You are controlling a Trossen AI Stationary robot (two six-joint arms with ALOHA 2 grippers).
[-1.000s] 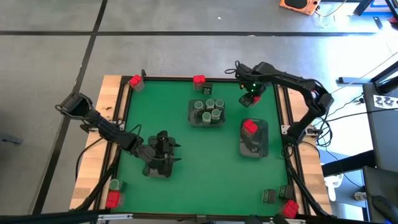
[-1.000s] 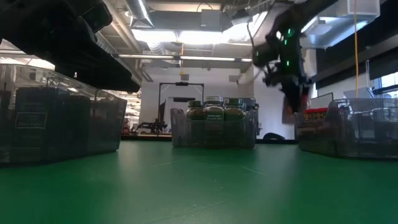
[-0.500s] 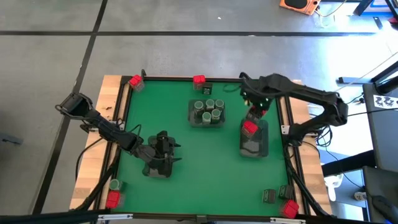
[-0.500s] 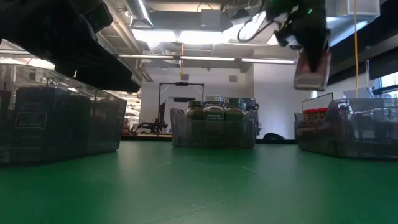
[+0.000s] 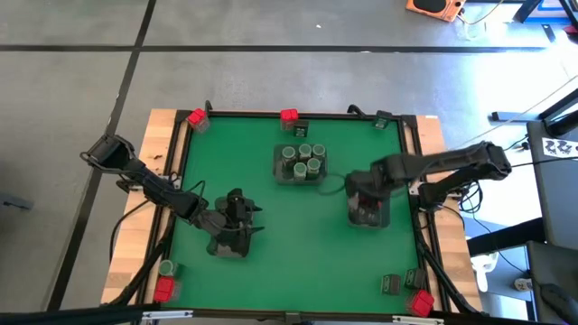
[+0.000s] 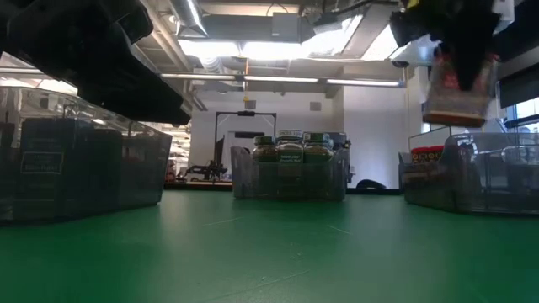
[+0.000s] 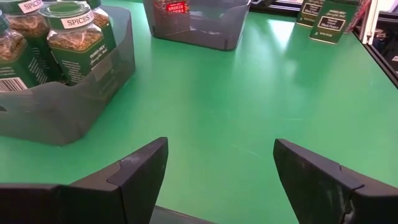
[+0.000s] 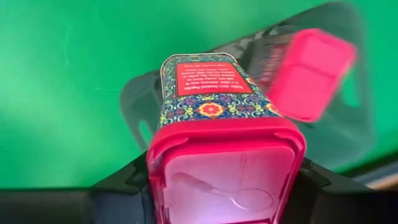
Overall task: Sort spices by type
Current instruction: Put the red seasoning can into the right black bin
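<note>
Fingers of the right gripper [image 8: 224,186] were mostly hidden behind the glossy red box [image 8: 225,146] they clamped, above a translucent grey tray [image 5: 368,209] holding what looked like another red box [image 8: 311,73]. The left gripper [image 7: 221,168] hung spread wide over bare green mat [image 7: 249,106].

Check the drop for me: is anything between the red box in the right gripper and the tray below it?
Nothing visible blocks it. The right gripper holds the red box above the tray; another red box lies inside, off to one side.
</note>
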